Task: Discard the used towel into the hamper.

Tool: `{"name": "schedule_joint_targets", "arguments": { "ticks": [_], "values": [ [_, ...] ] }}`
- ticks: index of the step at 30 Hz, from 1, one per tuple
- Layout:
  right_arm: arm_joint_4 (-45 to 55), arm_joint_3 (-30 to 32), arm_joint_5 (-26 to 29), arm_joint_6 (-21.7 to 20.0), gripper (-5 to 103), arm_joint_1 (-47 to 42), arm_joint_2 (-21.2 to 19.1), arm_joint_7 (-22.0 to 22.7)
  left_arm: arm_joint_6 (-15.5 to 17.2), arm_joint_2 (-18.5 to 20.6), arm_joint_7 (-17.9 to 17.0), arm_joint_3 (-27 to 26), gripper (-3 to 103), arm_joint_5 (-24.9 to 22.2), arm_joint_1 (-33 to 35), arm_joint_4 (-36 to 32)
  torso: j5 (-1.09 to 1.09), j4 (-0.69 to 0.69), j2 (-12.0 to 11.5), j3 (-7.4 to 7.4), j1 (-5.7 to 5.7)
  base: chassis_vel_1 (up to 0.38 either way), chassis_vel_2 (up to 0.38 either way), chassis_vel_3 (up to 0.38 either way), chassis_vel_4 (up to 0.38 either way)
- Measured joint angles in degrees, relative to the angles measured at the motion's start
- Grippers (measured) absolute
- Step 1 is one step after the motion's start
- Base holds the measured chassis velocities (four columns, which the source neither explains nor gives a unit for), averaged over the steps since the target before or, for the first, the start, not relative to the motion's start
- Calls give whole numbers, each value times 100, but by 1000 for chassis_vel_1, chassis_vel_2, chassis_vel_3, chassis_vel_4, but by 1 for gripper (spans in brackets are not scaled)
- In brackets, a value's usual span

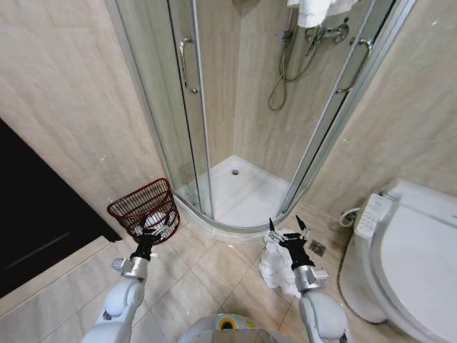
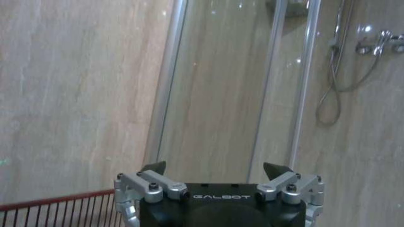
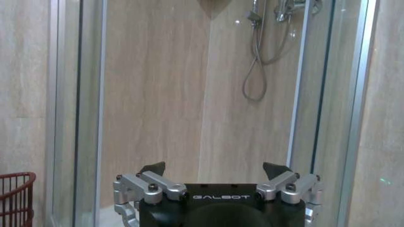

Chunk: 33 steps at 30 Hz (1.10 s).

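Observation:
The used towel (image 1: pixel 275 272) is a crumpled white heap on the tiled floor, just in front of the shower tray. My right gripper (image 1: pixel 287 227) hovers over it, open, with nothing between its fingers; it also stands open in the right wrist view (image 3: pixel 215 168). The hamper (image 1: pixel 139 203), a reddish-brown wire basket, stands on the floor at the left against the wall and the shower door. My left gripper (image 1: pixel 157 223) is at the hamper's near rim, open and empty (image 2: pixel 215 168). The hamper's rim shows in both wrist views (image 2: pixel 57 201) (image 3: pixel 16 196).
A curved glass shower cabin with a white tray (image 1: pixel 239 193) fills the middle. A white toilet (image 1: pixel 418 257) stands at the right, with a floor drain (image 1: pixel 318 248) beside it. A dark doorway (image 1: pixel 36 214) lies at the left. Another white towel (image 1: pixel 314 11) hangs high in the shower.

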Motion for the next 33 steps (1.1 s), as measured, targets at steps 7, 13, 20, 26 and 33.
{"name": "schedule_joint_targets", "arguments": {
  "ticks": [7,13,20,26,33],
  "values": [
    [36,4,1,21,100,-52,0,-1,-51,3,29,-33,100,-41,-2,-25,1,0,145,80,65,12,15,-5,-6],
    [112,23,21,27,100,-86,0,-2,-50,0,25,-43,100,-34,12,-76,1,0,313,167,145,0,0,0,0],
    [186,51,31,24,100,-187,0,-14,-26,5,23,-43,100,-27,14,-84,1,0,508,278,230,0,0,0,0],
    [232,49,14,-5,100,-244,0,-16,-8,22,34,-43,100,-27,13,-92,2,0,667,362,305,0,0,0,0],
    [228,41,-6,-18,100,-265,0,-14,-6,32,43,-46,100,-29,18,-85,1,-1,846,465,382,30,-40,-78,74]
  ]
}}
